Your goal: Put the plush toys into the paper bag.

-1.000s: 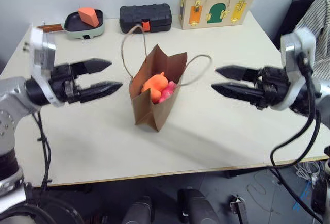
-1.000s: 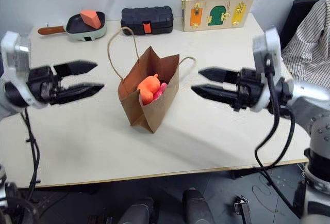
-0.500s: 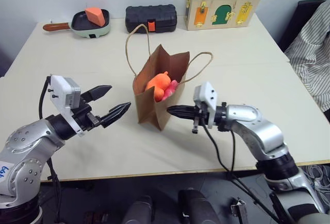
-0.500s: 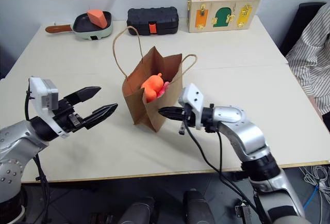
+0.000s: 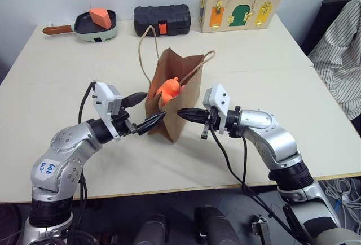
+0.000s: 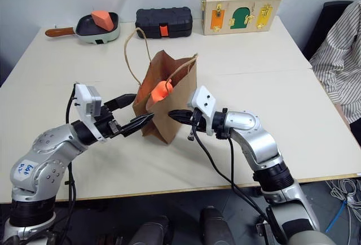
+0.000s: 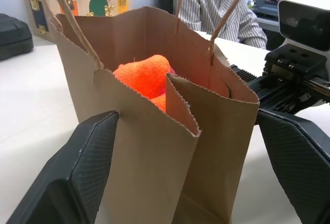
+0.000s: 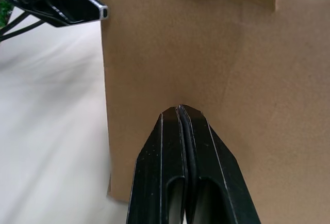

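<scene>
Tools flanked my bag (image 5: 179, 95) upright on the tabletop (image 5: 271, 75): left tool (image 5: 144, 112) spread wide around one corner, right tool (image 5: 185, 113) shut, tips against its side. Both toys seemed inside, orange toy (image 5: 168, 88) showing; nothing apparently left.

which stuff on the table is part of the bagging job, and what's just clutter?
Job:
- paper bag, standing mid-table
- orange plush toy, inside the bag
- pink plush toy, just a sliver behind the orange one

Clutter, along the far edge:
- pan holding an orange wedge block
- black case
- wooden latch box
</scene>
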Motion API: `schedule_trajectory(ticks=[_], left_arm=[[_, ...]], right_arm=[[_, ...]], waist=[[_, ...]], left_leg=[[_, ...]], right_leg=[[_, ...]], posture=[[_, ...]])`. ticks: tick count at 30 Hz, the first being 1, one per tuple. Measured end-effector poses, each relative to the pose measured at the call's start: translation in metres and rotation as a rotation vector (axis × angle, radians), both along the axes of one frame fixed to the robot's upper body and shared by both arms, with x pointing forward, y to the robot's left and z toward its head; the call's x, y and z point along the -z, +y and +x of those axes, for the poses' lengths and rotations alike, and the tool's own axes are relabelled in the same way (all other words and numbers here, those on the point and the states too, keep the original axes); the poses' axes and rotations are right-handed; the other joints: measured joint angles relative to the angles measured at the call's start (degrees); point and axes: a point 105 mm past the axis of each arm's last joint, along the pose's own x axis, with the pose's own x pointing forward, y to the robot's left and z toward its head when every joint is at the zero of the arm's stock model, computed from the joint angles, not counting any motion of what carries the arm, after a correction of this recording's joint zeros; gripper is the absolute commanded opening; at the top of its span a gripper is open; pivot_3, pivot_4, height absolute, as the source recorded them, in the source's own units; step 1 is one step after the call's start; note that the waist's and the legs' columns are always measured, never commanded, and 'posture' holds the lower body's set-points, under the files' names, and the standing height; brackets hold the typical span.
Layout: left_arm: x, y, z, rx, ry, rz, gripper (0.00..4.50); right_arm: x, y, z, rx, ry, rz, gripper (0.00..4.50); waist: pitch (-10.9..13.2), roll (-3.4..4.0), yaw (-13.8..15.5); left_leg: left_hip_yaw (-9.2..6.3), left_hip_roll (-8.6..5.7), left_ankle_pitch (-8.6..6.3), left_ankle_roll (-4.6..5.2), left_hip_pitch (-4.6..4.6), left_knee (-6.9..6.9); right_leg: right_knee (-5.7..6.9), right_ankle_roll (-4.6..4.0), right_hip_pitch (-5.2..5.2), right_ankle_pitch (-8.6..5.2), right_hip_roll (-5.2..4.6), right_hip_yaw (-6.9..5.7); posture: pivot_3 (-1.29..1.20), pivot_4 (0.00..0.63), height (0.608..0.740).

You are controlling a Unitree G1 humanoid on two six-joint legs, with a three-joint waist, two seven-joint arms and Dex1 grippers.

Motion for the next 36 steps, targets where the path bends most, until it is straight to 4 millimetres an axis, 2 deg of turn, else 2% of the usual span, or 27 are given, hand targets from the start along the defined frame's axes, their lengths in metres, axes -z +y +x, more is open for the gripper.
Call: schedule_trajectory(ticks=[7,13,17,20,28,33,36], left_arm=[[0.000,-0.015,-0.006,0.047,-0.013,0.025,4.47],[0.007,-0.024,0.006,-0.040,-0.027,0.046,4.47],[0.006,-0.023,0.012,-0.101,-0.053,0.036,3.57],[0.009,-0.021,0.015,-0.111,-0.047,0.034,2.62],[0.012,-0.017,0.017,-0.102,-0.042,0.029,0.07],[0.011,-0.019,0.017,-0.069,-0.055,0.026,0.03],[0.004,-0.018,0.015,0.011,-0.070,0.026,0.03]], right_arm=[[-0.002,0.010,0.002,-0.006,-0.005,0.024,0.05],[-0.001,0.013,0.001,-0.006,-0.008,0.025,0.05],[-0.001,0.013,0.002,-0.003,-0.010,0.021,0.00],[-0.001,0.012,0.002,0.002,-0.011,0.020,0.00],[0.006,-0.009,0.005,0.064,0.028,0.021,0.00],[0.001,-0.011,0.000,0.070,0.010,0.029,0.00],[-0.008,-0.033,-0.011,0.090,-0.006,0.027,0.00]], waist=[[0.00,0.00,0.02],[0.00,0.00,0.12],[0.00,0.00,0.11],[0.00,0.00,0.04],[0.00,0.00,0.21],[0.00,0.00,0.15],[0.00,0.00,0.76]], left_leg=[[0.00,0.00,0.00,0.00,0.00,0.01],[0.00,-0.02,0.00,0.00,0.00,0.04],[0.00,-0.02,0.00,0.00,0.00,0.03],[0.00,-0.02,0.00,0.00,0.00,0.03],[0.00,-0.02,0.00,0.00,0.00,0.04],[0.00,-0.01,0.00,0.00,0.00,0.02],[-0.04,-0.02,0.00,0.00,-0.07,0.06]], right_leg=[[0.02,0.00,0.00,0.00,0.00,0.00],[0.03,0.01,0.01,0.00,0.00,0.01],[0.04,0.01,0.00,0.00,0.00,0.00],[0.04,0.01,-0.01,0.00,0.00,0.00],[0.04,0.01,0.01,0.00,-0.01,0.00],[0.04,0.01,-0.01,0.00,0.00,0.00],[-0.02,0.01,-0.01,0.00,-0.03,-0.04]], posture=[[0.00,0.150,0.740],[0.00,0.150,0.740],[0.00,0.150,0.740],[0.00,0.150,0.740],[0.00,0.150,0.740],[0.00,0.150,0.740],[0.00,0.150,0.740]])
